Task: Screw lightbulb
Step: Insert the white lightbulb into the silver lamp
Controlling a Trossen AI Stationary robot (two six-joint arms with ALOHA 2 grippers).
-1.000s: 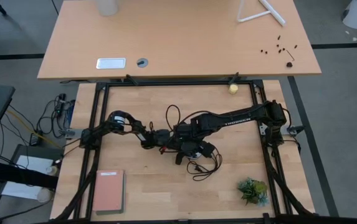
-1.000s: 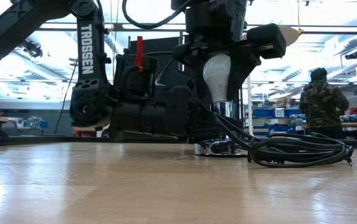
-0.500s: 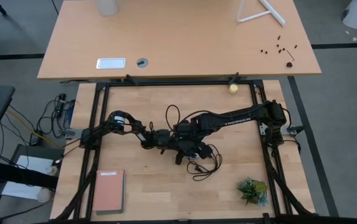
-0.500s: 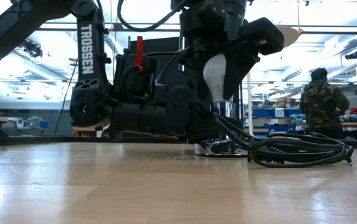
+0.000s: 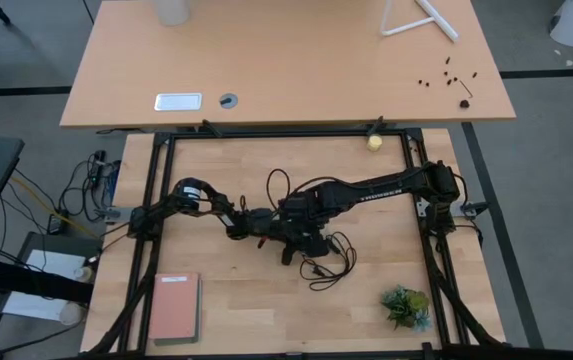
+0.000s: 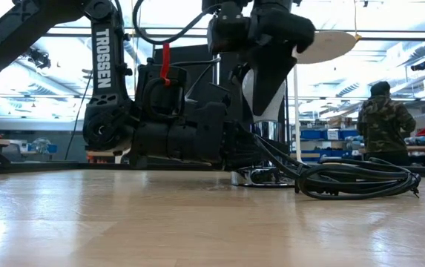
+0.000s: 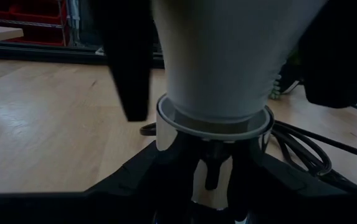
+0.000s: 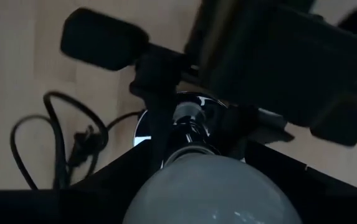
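The white frosted lightbulb (image 6: 259, 89) stands upright, base down, in the silver socket (image 6: 269, 133), whose round base (image 6: 259, 176) rests on the table near its middle. My right gripper (image 6: 264, 63) is above the socket, shut on the bulb. My left gripper (image 5: 269, 222) lies low by the table, coming from the left, shut on the socket. The black cord (image 6: 360, 182) lies coiled beside the socket. My left gripper holds the socket's narrow neck (image 7: 210, 177) below the silver collar (image 7: 212, 122), one finger on each side, level from the table's left. The socket stands upright with its base on the table. My right gripper pinches the bulb's round upper part (image 8: 210, 186) between its two fingers (image 7: 130, 68) from above, pointing down. The bulb stands upright, its narrow base in the socket collar.
The cord (image 5: 326, 262) loops toward the near side of the table. A small plant (image 5: 406, 305) stands near right, a pink book (image 5: 174, 307) near left, a yellowish ball (image 5: 374, 143) at the far edge. A person (image 6: 384, 122) stands in the room behind.
My right gripper has turned about its upright axis while shut on the bulb; its fingers have swung round the bulb in the low view. The bulb stays upright in the socket, and the socket stays in place.
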